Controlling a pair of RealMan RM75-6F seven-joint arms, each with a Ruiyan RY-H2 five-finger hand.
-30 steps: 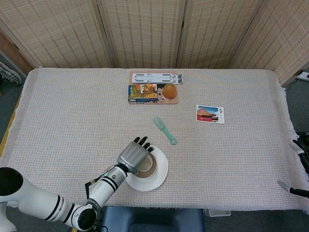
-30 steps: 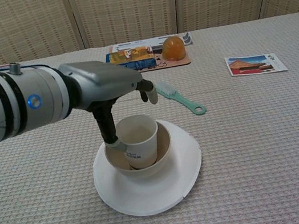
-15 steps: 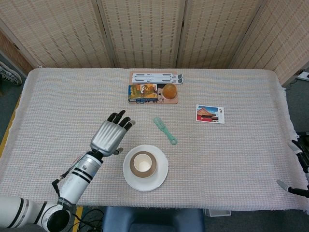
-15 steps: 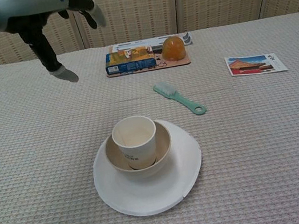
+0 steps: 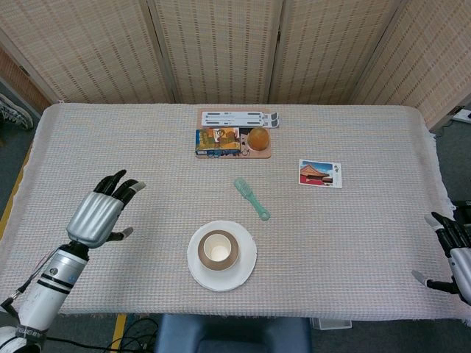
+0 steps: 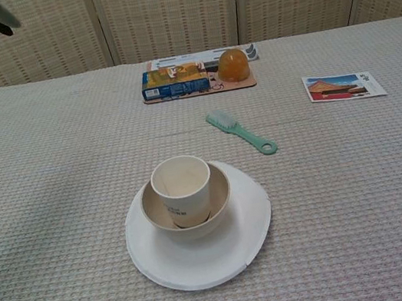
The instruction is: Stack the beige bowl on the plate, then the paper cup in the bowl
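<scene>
Chest view, upright off-white paper cup (image 6: 182,190), empty

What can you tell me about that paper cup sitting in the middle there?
The paper cup is a small off-white cup with faint dark print low on its side. It stands upright and open, looking empty inside. It sits in the beige bowl, which rests on the white plate near the table's front edge. No robot hand touches it.
</scene>
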